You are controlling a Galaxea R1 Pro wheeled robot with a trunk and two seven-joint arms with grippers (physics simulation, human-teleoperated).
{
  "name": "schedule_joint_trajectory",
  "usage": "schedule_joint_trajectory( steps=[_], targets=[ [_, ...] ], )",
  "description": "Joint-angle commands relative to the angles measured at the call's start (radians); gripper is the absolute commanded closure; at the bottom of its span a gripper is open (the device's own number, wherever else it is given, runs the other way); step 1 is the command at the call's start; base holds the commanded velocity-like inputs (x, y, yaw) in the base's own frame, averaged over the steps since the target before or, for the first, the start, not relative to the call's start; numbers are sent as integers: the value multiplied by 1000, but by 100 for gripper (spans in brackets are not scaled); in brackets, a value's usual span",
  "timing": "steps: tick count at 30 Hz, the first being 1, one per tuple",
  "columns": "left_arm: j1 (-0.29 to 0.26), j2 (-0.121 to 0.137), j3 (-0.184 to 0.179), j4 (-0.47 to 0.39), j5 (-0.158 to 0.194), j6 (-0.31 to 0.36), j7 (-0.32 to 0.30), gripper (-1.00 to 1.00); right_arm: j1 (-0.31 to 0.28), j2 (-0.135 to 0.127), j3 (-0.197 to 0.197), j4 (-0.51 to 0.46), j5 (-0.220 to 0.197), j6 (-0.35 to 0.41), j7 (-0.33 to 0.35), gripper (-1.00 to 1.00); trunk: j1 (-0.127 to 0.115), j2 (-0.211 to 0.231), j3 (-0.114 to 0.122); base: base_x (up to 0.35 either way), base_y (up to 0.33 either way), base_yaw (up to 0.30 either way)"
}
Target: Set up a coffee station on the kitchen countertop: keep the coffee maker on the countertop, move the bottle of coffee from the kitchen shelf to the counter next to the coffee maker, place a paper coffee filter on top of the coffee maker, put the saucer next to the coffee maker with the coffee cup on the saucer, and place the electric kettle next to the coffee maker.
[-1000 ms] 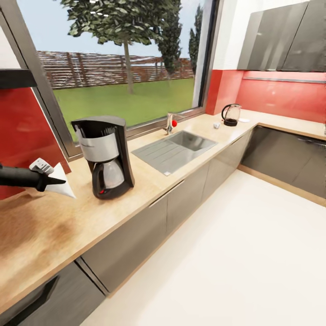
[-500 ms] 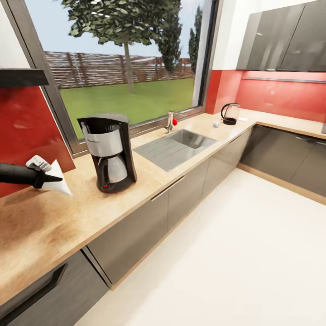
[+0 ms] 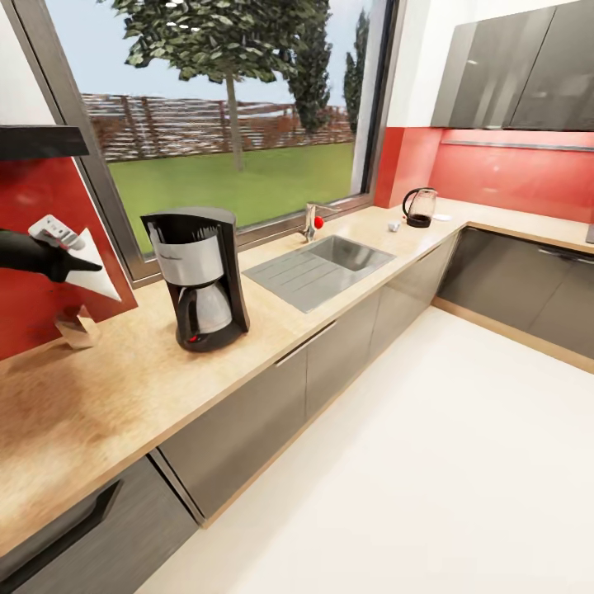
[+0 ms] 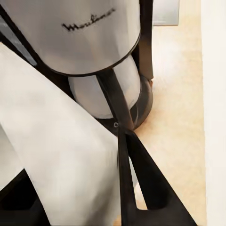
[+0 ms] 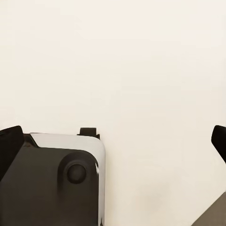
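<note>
At the far left, the left gripper (image 3: 82, 266) is held above the wooden countertop (image 3: 124, 396), in front of the red backsplash (image 3: 33, 247), its fingers pinched shut on a white paper coffee filter (image 3: 92, 279); the filter hangs clear of the counter, and a small folded, light-brown object stands on the counter below it. The left wrist view confirms the grip: the filter (image 4: 52, 160) is clamped against a dark fingertip (image 4: 141, 183), with the coffee maker (image 4: 89, 42) directly ahead. Just to the right of the gripper, the coffee maker (image 3: 198, 276) stands upright on the countertop below the window (image 3: 231, 115), glass carafe seated in its base, nothing on its top. Further right, the steel sink (image 3: 318, 268) with its drainboard is set into the counter, the tap (image 3: 309, 221) behind it. Beyond the sink, near the corner where the counter turns, the electric kettle (image 3: 421, 208) stands upright, well apart from the coffee maker, with a small white item just beside it on each side, too small to identify. Grey wall cabinets (image 3: 520, 66) hang above the right-hand run. In the right wrist view, the two fingertips (image 5: 10, 141) of the right gripper sit at opposite edges, jaws spread wide with nothing between them, over pale floor (image 5: 141, 70) and part of the robot's body
</note>
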Motion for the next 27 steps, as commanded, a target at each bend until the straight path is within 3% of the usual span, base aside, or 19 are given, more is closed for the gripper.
schedule_joint_trajectory(
  steps=[1,3,8,18,21,25,27],
  targets=[
    [-31,-1,-24,0,-9,15,-9,100,-1,0,-1,0,1,-3,-1,-100,1,-2,-2,0,0,0],
    [-93,-3,-70,1,-18,33,-9,100,-1,0,0,0,1,-3,-1,-100,1,-2,-2,0,0,0],
    [-188,-6,-177,0,-45,41,-9,100,-1,0,0,0,1,-3,-1,-100,1,-2,-2,0,0,0],
    [-312,-29,-367,-12,-57,43,-9,100,-1,0,-1,-1,1,-4,-1,-100,1,-2,-2,0,0,-7],
    [-318,-46,-384,-17,-83,44,-9,100,-1,0,-1,-1,1,-4,-1,-100,1,-2,-2,0,0,-193],
    [-312,-87,-388,-24,-192,43,-9,100,-1,0,-1,-1,1,-4,-1,-100,1,-2,-2,0,0,-250],
    [-311,-95,-388,-25,-220,42,-9,100,-1,0,-1,-1,1,-4,-1,-100,1,-2,-2,0,0,-261]
  ],
)
